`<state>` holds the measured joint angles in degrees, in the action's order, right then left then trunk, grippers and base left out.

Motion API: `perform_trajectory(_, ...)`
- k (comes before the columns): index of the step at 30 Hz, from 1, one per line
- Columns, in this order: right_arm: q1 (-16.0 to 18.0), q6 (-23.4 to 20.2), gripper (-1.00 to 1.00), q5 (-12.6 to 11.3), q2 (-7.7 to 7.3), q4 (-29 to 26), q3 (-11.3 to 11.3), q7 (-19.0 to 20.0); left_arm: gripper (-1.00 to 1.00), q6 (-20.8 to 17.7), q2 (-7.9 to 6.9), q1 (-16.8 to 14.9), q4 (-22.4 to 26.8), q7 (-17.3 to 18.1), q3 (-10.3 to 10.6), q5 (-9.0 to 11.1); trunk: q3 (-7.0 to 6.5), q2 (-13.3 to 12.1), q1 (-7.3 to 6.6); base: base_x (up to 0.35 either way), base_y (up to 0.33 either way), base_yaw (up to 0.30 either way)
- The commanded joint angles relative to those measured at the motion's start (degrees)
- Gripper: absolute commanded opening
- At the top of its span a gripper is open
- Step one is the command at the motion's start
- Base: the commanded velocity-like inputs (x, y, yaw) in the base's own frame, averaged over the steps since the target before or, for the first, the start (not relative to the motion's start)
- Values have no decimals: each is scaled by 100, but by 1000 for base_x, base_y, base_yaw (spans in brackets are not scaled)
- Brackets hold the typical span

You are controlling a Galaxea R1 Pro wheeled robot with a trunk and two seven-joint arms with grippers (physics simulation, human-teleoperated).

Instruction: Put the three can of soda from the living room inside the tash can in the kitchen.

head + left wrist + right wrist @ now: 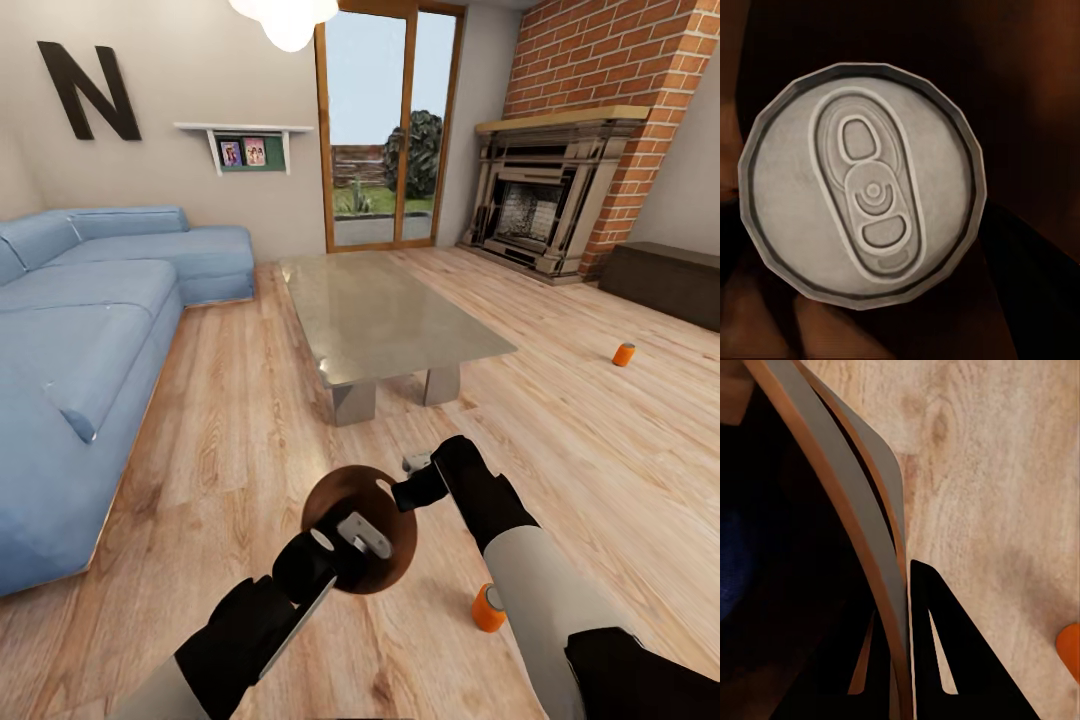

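I have the trash can [362,540] lifted off the floor between my two arms, its dark inside facing up at the head camera. My right gripper [904,585] is pinched narrow on the bin's rim, one finger on each side of the wall [851,502]. My left gripper [352,540] reaches into the mouth of the bin, and its wrist camera looks straight down on the grey pull-tab end of a soda can [862,184] against the dark brown interior; I cannot tell from these pictures whether those fingers are spread or closed on it. A second orange can [488,608] lies on the plank floor [560,430] just beside my right forearm, and a third can [624,354] sits well apart, out toward the dark low cabinet [668,282]. Ahead stands the glass table [385,318], with the blue sofa [90,330] at the left and the brick fireplace [545,195] at the right.
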<state>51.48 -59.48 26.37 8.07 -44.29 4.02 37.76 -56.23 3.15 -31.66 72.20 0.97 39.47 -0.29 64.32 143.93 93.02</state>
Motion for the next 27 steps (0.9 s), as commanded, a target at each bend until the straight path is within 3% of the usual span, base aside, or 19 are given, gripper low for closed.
perform_trajectory(1, 2, -52, -100, -184, 1, -1, -8, 37, -100, 19, 1, -3, -27, -4, -6, -29, -1, 0, -1, 0, 0, 0)
perform_trajectory(12, -6, -52, -100, -177, -3, -1, -6, 33, -100, 127, 1, -7, -91, -17, -18, -99, -1, 0, -1, 0, 0, 0)
perform_trajectory(13, -6, -52, -100, -177, -2, -1, -6, 32, 100, 127, 1, -7, -93, -18, -18, -98, -1, 0, -1, 0, 0, 0)
perform_trajectory(23, -7, -52, -100, -176, -10, 1, -9, 33, 100, 290, -36, 12, -20, 6, -33, -76, -1, 0, -1, 0, 0, 0)
perform_trajectory(27, -7, -52, -100, -180, -21, 11, -14, 32, 100, 286, -71, 21, 761, 86, -46, -35, -1, 0, -1, 0, 0, 0)
